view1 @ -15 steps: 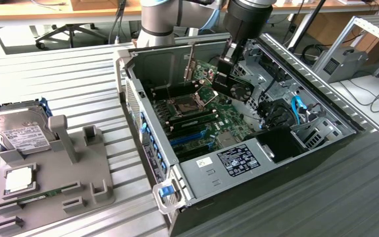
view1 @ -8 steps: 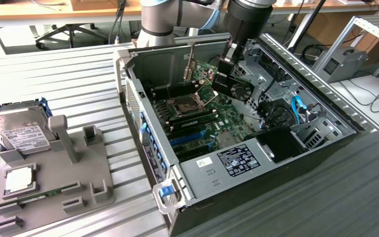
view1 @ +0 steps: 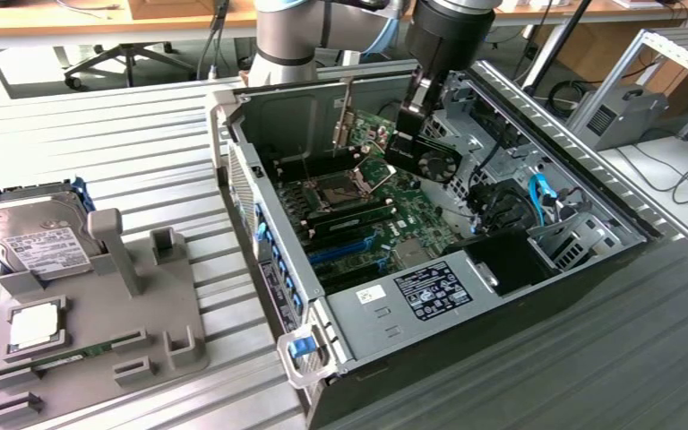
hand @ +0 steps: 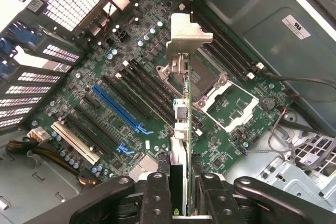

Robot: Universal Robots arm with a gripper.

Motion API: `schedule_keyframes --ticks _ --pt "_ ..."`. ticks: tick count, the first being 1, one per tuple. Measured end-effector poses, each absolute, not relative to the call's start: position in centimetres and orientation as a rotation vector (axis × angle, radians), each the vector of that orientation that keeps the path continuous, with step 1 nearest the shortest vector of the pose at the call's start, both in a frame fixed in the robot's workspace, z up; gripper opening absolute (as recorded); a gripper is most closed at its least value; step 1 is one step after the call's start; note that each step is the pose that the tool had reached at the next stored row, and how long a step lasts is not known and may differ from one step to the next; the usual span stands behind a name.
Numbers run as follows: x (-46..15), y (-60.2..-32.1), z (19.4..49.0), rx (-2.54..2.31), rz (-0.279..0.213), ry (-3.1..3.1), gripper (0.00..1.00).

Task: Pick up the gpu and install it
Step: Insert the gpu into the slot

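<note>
**Holding the card over the open computer case**

Hanging above the open computer case [view1: 440, 260], my gripper [view1: 419, 115] is clamped on the gpu [view1: 428, 154]. In the exterior view the card sits upright below the fingers, its black round fan facing the exterior view's right, and it is up in the air above the green main board [view1: 380, 224], at about two o'clock from the board's processor socket [view1: 334, 190].

From the wrist view I look straight down the thin edge of the gpu [hand: 181, 129]. Its silver end bracket [hand: 188, 32] is at the far end, and the two black fingers [hand: 157, 195] press on the card from either side at the near end. Under it lie the main board [hand: 105, 77], the silver socket frame [hand: 220, 95] and the long blue slot [hand: 118, 107]. The card has not met any slot; I see clear space between it and the board.

On the table [view1: 105, 134], at about nine o'clock from the case, a grey holder tray [view1: 93, 358] stands with a hard drive [view1: 39, 242] leaning in it and a small square chip [view1: 36, 322] lying flat.
</note>
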State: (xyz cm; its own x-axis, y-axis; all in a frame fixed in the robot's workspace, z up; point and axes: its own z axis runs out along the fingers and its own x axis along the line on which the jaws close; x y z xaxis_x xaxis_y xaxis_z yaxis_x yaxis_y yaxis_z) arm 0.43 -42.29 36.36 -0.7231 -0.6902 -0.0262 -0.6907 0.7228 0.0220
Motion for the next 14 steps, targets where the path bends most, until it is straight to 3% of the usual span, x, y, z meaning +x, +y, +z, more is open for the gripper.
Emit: schedule_keyframes --ticks 14 --pt "0.42 -42.29 36.35 -1.213 0.048 2.881 0.26"
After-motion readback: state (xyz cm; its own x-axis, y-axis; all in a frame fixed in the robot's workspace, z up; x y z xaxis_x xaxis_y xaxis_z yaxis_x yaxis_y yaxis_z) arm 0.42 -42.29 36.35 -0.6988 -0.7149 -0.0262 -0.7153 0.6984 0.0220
